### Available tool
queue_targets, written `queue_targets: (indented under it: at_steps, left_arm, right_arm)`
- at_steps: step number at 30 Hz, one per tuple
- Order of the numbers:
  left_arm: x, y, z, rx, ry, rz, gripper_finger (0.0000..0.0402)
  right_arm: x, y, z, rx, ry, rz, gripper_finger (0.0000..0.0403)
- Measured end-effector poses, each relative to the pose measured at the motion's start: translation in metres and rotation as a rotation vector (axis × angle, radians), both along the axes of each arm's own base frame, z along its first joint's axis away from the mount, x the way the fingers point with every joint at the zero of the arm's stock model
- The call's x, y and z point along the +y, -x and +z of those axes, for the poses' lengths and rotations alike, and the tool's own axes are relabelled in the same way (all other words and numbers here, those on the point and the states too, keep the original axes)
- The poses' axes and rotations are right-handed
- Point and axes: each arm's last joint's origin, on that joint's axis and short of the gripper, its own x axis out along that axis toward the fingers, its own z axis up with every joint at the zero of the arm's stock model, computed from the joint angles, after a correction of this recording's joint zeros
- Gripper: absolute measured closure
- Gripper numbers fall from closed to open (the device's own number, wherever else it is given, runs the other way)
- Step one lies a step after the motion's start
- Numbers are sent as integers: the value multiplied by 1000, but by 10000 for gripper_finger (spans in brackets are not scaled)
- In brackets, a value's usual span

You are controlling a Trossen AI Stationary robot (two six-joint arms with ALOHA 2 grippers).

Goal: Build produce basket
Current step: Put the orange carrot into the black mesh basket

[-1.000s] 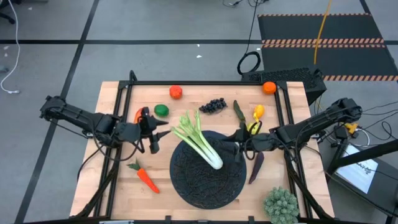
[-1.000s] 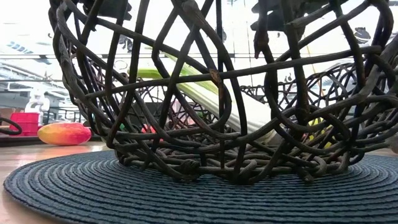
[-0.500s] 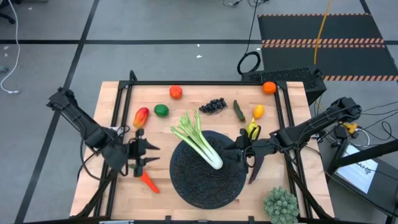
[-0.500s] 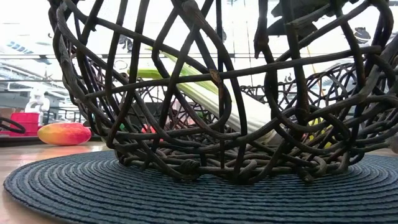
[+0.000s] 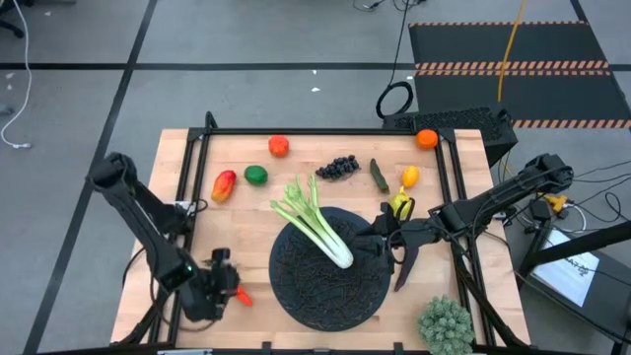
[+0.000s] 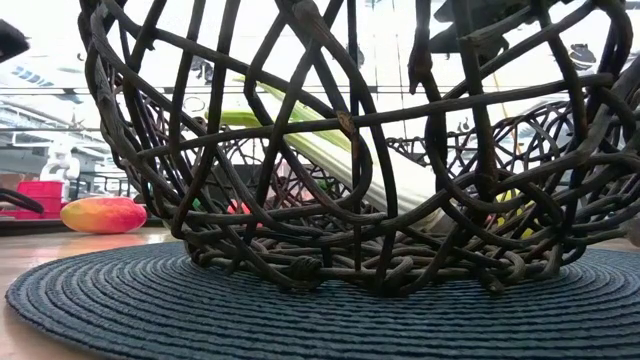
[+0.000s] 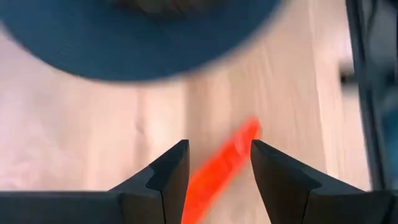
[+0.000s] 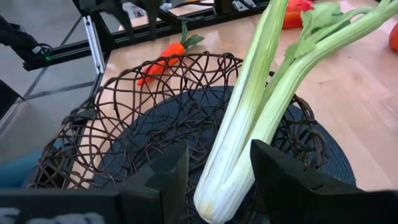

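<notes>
Left gripper (image 7: 219, 163), jaws parted and empty, is being poised over the carrot (image 7: 219, 171); light, stiff, slick, mid-body is being judged best.

No readable txt, labels, brands or nos. anywhere in these views.

Both arms are matte black, built of slim jointed links trailing dark cables; each gripper's fingers (image 7: 171, 171) are black, angular, faceted wedges with flat inner faces
</notes>
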Motion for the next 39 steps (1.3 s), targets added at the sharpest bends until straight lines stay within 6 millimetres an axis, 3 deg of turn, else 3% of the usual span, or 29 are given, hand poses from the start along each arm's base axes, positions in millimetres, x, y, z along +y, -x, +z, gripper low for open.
queue_targets:
  at_steps: [18, 26, 39]
  left_arm:
    - [-16, -8, -60, 188, -251, -191, 226]
    - [-16, -9, -69, 229, -342, -327, 205]
    - [-14, -11, -65, 219, -313, -275, 304]
  right_arm:
    - [0, 0, 0, -3, 19, 9, 235]
    - [0, 0, 0, -2, 19, 9, 235]
    - [0, 0, 0, -2, 23, 10, 235]
